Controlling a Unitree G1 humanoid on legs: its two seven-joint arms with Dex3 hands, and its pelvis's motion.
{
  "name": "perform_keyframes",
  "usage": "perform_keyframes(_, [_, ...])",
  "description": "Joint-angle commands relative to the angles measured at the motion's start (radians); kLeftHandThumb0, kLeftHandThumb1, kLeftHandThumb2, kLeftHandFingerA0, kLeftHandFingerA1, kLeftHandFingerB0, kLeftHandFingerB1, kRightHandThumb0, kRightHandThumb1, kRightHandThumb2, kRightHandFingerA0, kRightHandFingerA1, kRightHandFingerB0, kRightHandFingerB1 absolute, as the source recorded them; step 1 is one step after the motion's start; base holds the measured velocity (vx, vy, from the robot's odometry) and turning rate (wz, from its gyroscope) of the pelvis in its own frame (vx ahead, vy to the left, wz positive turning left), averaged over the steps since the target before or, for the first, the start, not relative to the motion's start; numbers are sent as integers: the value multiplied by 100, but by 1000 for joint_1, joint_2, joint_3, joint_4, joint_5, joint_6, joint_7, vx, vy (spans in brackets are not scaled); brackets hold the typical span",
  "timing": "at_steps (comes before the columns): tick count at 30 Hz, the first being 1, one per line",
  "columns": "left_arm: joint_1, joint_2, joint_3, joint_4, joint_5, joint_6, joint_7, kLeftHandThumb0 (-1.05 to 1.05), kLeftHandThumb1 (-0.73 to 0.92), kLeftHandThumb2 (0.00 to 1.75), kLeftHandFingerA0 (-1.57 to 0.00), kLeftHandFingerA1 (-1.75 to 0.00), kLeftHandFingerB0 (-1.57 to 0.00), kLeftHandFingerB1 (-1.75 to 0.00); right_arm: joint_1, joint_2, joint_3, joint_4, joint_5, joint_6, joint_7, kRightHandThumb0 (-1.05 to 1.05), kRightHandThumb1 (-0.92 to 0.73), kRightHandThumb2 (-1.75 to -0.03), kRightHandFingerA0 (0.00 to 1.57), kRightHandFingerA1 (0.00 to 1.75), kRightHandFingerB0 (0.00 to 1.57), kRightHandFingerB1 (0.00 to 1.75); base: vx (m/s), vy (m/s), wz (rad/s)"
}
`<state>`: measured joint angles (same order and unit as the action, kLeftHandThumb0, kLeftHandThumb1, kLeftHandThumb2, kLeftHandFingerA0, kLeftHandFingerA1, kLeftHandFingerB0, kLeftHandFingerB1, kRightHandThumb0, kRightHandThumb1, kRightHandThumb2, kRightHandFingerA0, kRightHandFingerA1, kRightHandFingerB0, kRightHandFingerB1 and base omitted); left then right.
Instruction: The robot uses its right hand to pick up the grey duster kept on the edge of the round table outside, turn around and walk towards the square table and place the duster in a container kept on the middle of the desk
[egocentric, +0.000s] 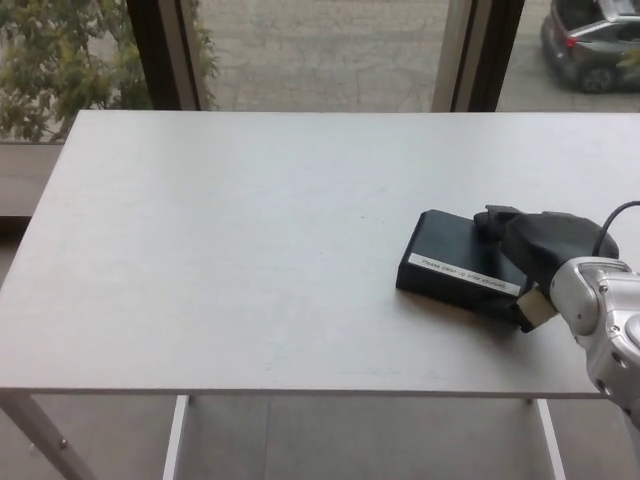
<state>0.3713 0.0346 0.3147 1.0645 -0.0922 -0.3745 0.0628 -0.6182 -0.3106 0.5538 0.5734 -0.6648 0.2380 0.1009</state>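
Note:
A dark, flat container with a white label strip along its near side lies on the white table, right of centre and turned a little askew. My right hand comes in from the right and is shut on the container's right end. Black fingers lie over the top of that end, and the thumb side sits at its near corner. The hand hides the container's right end. My silver forearm reaches over the table's front right part. My left hand is out of view.
The table's front edge runs close below the container, with white legs under it. Dark window posts stand behind the far edge. Outside are a shrub at the left and a grey car at the top right.

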Motion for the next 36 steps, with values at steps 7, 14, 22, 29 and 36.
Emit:
perform_keyframes(7, [1,11,-20,34,21,-92,31,2,64,106,-101,-108,-86,-88,194,39,-22,17,13,-129,-136,-18,-66,-103,83,143,84,98,0,0,0])
perform_keyframes(14, [-5,3,-17,44,1,-105,5,7,62,110,-101,-113,-88,-91,206,30,-32,19,11,-126,-138,-18,-64,-104,82,146,81,97,0,0,0])
perform_keyframes(22, [-2,13,-45,54,29,-121,21,5,63,101,-100,-111,-89,-89,250,29,-77,56,26,-218,-267,-21,-66,-99,93,143,90,95,0,0,0])
perform_keyframes(29, [7,24,-79,61,59,-136,71,7,63,101,-100,-107,-89,-87,269,19,-105,51,-5,-374,-481,-23,-74,-82,88,172,78,110,0,0,0])
perform_keyframes(36, [14,32,-103,74,78,-161,88,7,60,104,-98,-105,-88,-86,217,0,-101,68,-45,-503,-628,-23,-76,-81,83,173,66,146,0,0,0])
